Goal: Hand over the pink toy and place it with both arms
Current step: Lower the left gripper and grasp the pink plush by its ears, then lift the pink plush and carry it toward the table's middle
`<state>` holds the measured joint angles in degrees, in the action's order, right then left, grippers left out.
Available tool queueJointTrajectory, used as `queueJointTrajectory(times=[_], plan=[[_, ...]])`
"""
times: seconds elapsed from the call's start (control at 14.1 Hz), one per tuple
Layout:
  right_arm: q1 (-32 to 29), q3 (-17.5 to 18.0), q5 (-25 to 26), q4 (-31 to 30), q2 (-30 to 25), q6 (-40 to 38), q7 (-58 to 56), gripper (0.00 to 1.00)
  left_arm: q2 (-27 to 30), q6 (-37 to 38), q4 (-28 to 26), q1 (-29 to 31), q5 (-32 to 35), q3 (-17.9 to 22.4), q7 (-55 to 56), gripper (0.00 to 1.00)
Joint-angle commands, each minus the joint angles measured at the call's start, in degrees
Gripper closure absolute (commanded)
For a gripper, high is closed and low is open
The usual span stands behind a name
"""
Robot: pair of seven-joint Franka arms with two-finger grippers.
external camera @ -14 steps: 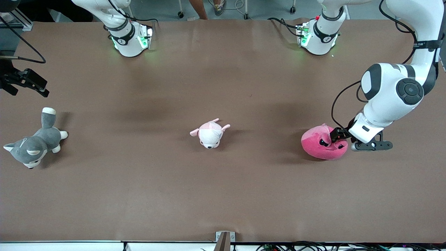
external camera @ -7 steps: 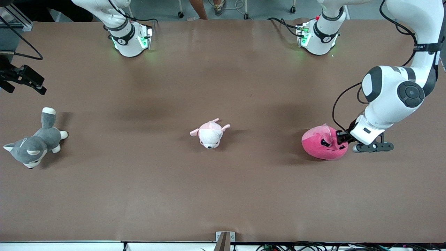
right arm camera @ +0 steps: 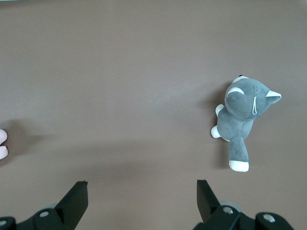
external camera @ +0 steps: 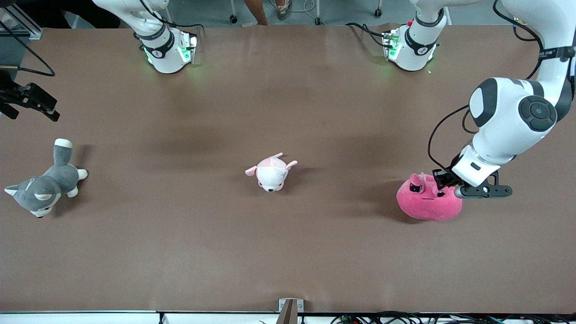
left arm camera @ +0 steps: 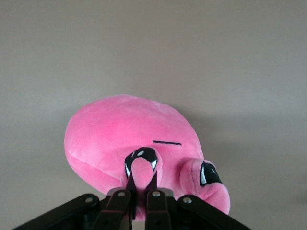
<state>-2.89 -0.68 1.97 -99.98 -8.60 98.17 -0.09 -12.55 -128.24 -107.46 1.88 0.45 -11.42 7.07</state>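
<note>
At left arm's end of table (external camera: 288,252) — left gripper (left arm camera: 141,194) pinching pink toy (external camera: 428,204); right gripper (right arm camera: 141,201) spread wide, waiting over grey plush dog (right arm camera: 245,122).

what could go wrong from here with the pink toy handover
1. The left gripper is shut on only a small fold of the pink toy, so the plush may slip out when lifted.
2. The right gripper waits open above the table near the grey dog, at the right arm's end, so the toy faces a long carry.
</note>
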Motion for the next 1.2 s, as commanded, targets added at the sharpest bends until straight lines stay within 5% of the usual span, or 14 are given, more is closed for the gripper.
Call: queueJointTrajectory(times=[0.0,0.28,0.92,1.13], plan=[[-1.0,0.5,-0.6,-0.1,-0.7,0.1,-0.4,0.0,0.8,5.9,5.0,-0.5,-0.1,-2.5,0.4,0.97],[-0.4,0.7,-0.6,0.7,0.0,0.0,-0.3,0.0,0.2,12.7,13.1,-2.5,-0.1,-8.2,5.3,0.99],[0.6,1.0,-0.8,1.9,0.8,-5.2,-1.3,0.0,-5.5,15.3,25.4,-21.6,-0.5,-8.3,40.9,1.0],[0.7,0.9,-12.2,2.7,1.6,-5.9,-1.4,0.0,-8.3,15.3,30.4,-26.9,-0.6,-8.2,50.8,1.0]])
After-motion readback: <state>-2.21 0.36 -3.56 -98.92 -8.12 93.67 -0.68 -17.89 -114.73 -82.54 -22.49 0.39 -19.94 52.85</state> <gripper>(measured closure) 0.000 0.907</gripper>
